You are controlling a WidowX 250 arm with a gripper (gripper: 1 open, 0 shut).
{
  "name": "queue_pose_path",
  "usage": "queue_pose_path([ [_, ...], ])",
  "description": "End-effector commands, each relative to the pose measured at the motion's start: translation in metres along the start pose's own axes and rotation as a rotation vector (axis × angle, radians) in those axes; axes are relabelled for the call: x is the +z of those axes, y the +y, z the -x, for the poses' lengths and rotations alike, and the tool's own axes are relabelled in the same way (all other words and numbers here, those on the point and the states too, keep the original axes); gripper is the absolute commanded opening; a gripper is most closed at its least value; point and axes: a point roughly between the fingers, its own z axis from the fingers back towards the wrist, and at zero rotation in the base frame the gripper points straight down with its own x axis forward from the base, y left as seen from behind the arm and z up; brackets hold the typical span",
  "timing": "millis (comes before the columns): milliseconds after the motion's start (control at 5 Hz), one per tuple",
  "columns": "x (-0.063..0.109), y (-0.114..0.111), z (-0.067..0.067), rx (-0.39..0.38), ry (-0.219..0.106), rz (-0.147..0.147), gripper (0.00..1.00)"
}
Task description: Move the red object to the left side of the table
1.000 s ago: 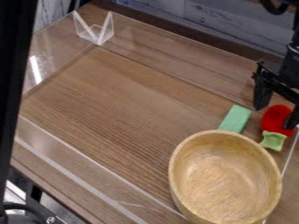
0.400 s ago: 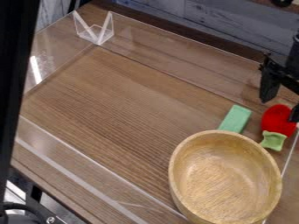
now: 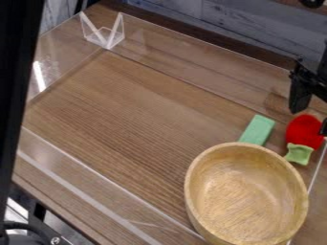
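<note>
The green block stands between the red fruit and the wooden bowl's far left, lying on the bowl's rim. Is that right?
Not quite: the block lies on the table, left of the fruit, not on the bowl's rim, as the camera view shows.

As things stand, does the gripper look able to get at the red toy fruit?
Probably yes: the gripper hangs open right by the red toy fruit, with nothing lying on the fruit. The wooden bowl and green block sit beside it, though, leaving limited room.

The toy fruit point(image 3: 304, 128) is red with light green leaves, the bowl point(image 3: 246, 196) pale tan, the tabletop point(image 3: 147, 100) brown wood-grain.
</note>
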Motion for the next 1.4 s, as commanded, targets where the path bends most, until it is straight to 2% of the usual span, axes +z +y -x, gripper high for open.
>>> queue_pose_path([
  [0,0.016,0.001,-0.001,0.004,-0.065,0.002,1.0],
  [400,0.004,0.007,-0.006,-0.099,-0.065,0.011,1.0],
  [600,0.004,0.004,-0.001,-0.031,-0.069,0.008,0.0],
  [800,0.039,0.009,0.0,-0.02,-0.118,-0.019,0.0],
  [1000,0.084,0.021,0.007,0.023,-0.183,-0.079,0.0],
  [1200,0.11,0.034,0.022,0.101,-0.225,-0.108,0.0],
])
